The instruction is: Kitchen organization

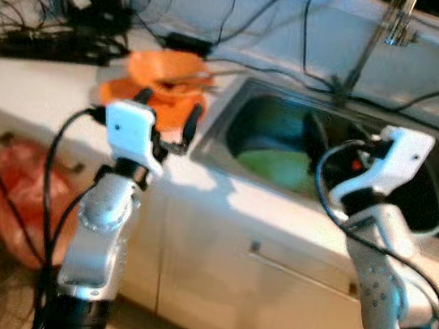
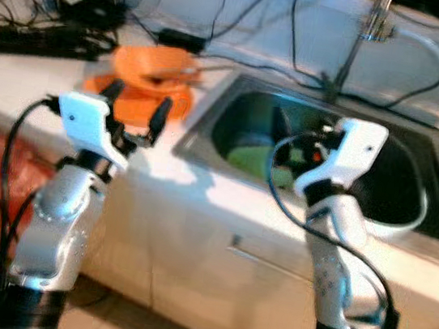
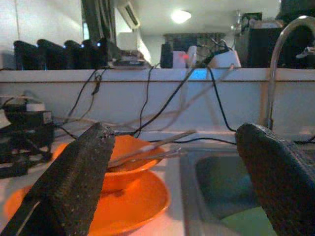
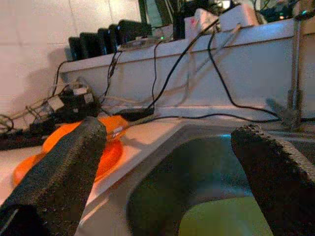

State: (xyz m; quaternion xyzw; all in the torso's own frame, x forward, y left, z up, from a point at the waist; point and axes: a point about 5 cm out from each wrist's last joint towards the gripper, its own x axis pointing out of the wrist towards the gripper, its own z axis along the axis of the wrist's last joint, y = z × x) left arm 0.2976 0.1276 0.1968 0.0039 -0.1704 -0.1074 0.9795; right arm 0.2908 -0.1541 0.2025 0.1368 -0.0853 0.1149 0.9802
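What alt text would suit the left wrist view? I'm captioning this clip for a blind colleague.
The left gripper, fingers spread open, faces an orange bowl holding chopsticks, stacked on an orange plate on a white counter. A steel sink and faucet lie beside it, cables behind.

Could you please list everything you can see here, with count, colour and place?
bowl: one, orange, on the plate, left of the sink
plate: one, orange, on the counter under the bowl
chopsticks: a pair, pale, resting across the bowl
sink: one, steel, set in the counter
green item: one, in the sink
tap: one, metal, behind the sink
power strip: one, black, back left of the counter
bag: one, orange-red, on the floor at left
left gripper: fingers open, near the plate
right gripper: fingers open, over the sink
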